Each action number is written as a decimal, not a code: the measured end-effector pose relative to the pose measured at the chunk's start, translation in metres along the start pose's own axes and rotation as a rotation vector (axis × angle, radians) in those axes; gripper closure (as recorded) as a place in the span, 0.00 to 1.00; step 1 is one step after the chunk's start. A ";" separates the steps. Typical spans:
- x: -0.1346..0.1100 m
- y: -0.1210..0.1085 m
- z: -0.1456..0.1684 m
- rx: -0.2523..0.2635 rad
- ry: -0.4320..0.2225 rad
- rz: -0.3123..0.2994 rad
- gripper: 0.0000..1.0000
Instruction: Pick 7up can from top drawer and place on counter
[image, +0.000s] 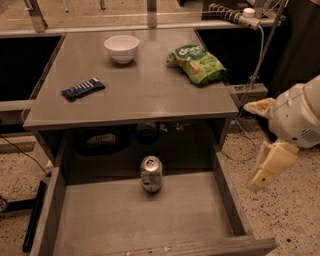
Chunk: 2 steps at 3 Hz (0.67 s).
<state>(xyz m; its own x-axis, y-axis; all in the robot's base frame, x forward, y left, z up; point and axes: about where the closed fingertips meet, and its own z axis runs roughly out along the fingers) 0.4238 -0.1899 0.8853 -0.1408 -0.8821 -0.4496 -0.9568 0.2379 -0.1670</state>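
Can: 7up can (151, 173) upright on the floor of the top drawer (227, 200), near its middle, in front of the counter's front edge, roughly midway between the left and right edges; pull-tab up, long axis vertical.
Gripper: gripper (272, 167) off the bench's right edge, outside the drawer's right wall, well apart from the can; nothing seen in its hold; fully open.
Deciding relation: can toward the left edge from the gripper, with the drawer's right wall between them; relative height hard to judge.
Counter: counter (145, 100) carrying a white bowl (121, 48) near the rear edge, a green snack bag (196, 64) toward the rear right corner, a dark blue packet (83, 89) near the left edge.
Step in hand: probably the approach; can untouched.
Next move: likely over the right wall, then in on a vertical can.
Risk: a sideways nudge could tip the can.
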 end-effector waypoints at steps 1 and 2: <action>-0.005 0.014 0.049 -0.020 -0.165 -0.037 0.00; -0.014 0.013 0.049 -0.004 -0.201 -0.086 0.00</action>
<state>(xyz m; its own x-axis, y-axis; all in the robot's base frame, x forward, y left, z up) 0.4259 -0.1545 0.8464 -0.0049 -0.8000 -0.6000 -0.9643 0.1628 -0.2091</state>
